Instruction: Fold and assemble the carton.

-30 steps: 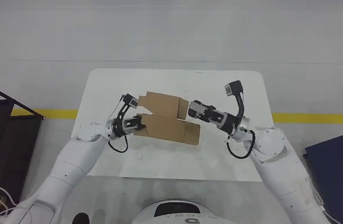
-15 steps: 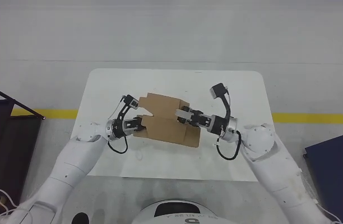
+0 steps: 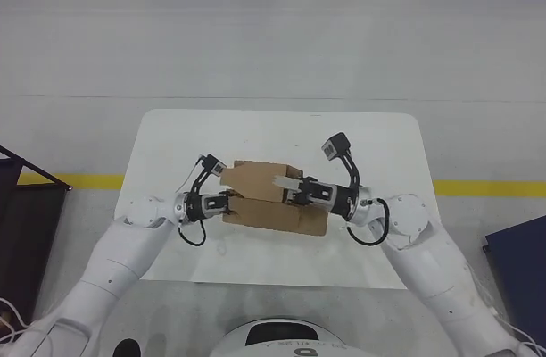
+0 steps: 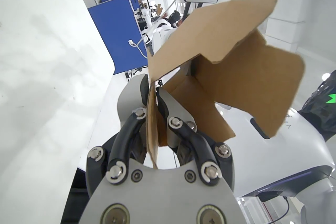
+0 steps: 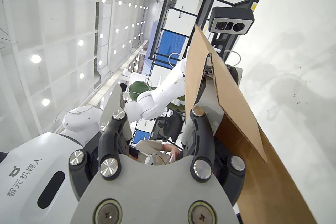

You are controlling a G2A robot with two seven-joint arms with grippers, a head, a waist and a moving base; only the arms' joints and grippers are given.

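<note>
Brown cardboard carton (image 3: 271,203), partly folded, lies at mid-bench (image 3: 371,143) between the two arms. Left pincer (image 4: 152,95) is clamped on a thin wall at the carton's left end, where the flaps splay outward. Right pincer (image 5: 157,109) is spread wide at the right end, one finger (image 5: 198,130) against a carton panel, the other clear of it.

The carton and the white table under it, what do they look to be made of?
The carton looks like brown corrugated cardboard, matte: its cut edge in the right wrist view shows a layered core. The table has a smooth white top with a faint sheen and small scuffs; laminate or painted board perhaps, I cannot tell which.
</note>
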